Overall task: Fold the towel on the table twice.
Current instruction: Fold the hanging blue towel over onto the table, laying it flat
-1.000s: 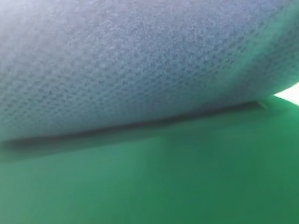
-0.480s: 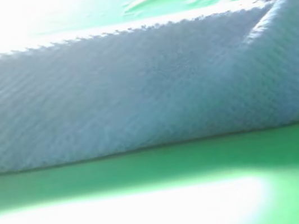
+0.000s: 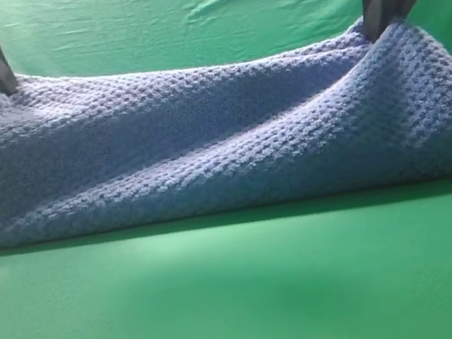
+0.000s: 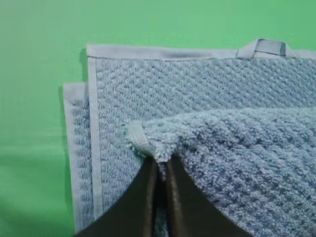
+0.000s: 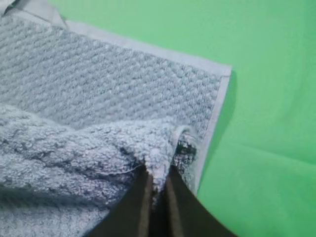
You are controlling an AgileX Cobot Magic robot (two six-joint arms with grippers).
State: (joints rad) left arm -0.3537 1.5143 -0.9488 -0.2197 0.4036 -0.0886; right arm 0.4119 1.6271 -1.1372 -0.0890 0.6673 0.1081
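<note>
I see the blue-grey waffle-weave towel lying on the flat bright green cloth table, its upper layer raised at both ends so it arches above the flat layers beneath. My left end effector is pressed together on one lifted corner with pale edging, above two stacked flat layers and near a small white tag. My right end effector pinches the other raised corner the same way, with a wrinkled upright green backdrop cloth behind.

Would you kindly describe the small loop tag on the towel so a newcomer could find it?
On the green table lies the blue-grey towel. Follow its far pale-edged border in the left wrist view: the tag is a small pale loop, the only piece sticking out past that straight edging.
</note>
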